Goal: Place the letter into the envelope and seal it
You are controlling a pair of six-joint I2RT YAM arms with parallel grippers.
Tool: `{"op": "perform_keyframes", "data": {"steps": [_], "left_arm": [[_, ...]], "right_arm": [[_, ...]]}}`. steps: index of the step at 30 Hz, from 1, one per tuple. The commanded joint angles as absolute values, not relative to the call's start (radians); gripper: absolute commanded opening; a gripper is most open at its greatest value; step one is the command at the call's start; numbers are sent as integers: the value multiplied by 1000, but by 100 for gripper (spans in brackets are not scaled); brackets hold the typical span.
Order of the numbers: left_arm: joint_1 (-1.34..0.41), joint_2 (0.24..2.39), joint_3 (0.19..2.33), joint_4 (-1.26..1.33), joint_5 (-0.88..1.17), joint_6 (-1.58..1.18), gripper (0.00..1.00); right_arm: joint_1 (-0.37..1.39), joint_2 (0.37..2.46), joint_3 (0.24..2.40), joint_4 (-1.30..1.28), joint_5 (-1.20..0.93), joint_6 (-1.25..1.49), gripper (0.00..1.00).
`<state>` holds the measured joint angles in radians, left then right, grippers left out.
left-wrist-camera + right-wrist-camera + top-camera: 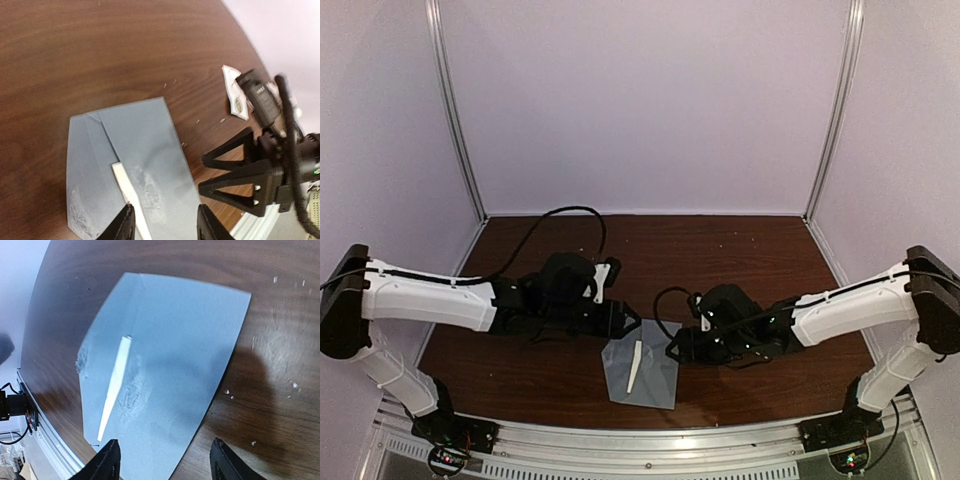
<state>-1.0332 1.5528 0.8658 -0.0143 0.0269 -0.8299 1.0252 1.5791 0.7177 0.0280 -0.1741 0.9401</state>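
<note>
The grey-blue envelope (642,372) lies flat on the brown table (740,260) near the front edge, between my two grippers. A narrow white sliver of the letter (635,366) shows along the folded flap's edge; the rest of the letter is hidden inside. My left gripper (628,325) is open and empty, just above the envelope's far left corner. My right gripper (672,350) is open and empty at the envelope's right edge. The left wrist view shows the envelope (142,145), the sliver (127,187) and the open left gripper (166,207). The right wrist view shows the envelope (170,355), the sliver (115,382) and the open right gripper (164,441).
A small white sticker strip with circles (235,94) lies on the table beyond the right gripper's black fingers (240,172). White walls with metal posts (455,110) close in the table. A metal rail (650,440) runs along the front edge.
</note>
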Motion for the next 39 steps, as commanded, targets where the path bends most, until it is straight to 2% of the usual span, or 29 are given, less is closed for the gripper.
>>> {"op": "perform_keyframes", "data": {"steps": [1,3,6,13,18,25,39], "left_arm": [[-989,1421,866,-65,-43,-789,54],[-959,1389,843,-80,-22,-798,62],[-917,1354,803,-83,0,-809,70],[-857,1295,754,-45,33,-824,76],[-850,1305,752,-27,29,-824,78],[-850,1326,730,-7,48,-833,78],[-850,1343,739,-7,43,-816,79]], "right_arm": [[1016,1440,791,-162,-32,851,66],[1005,1380,797,-223,18,829,73],[967,1305,781,-280,76,804,81],[819,1174,656,-287,61,766,92],[678,1141,560,-193,-33,726,94],[545,1202,515,-123,-100,657,94],[525,1312,415,11,-256,683,92]]}}
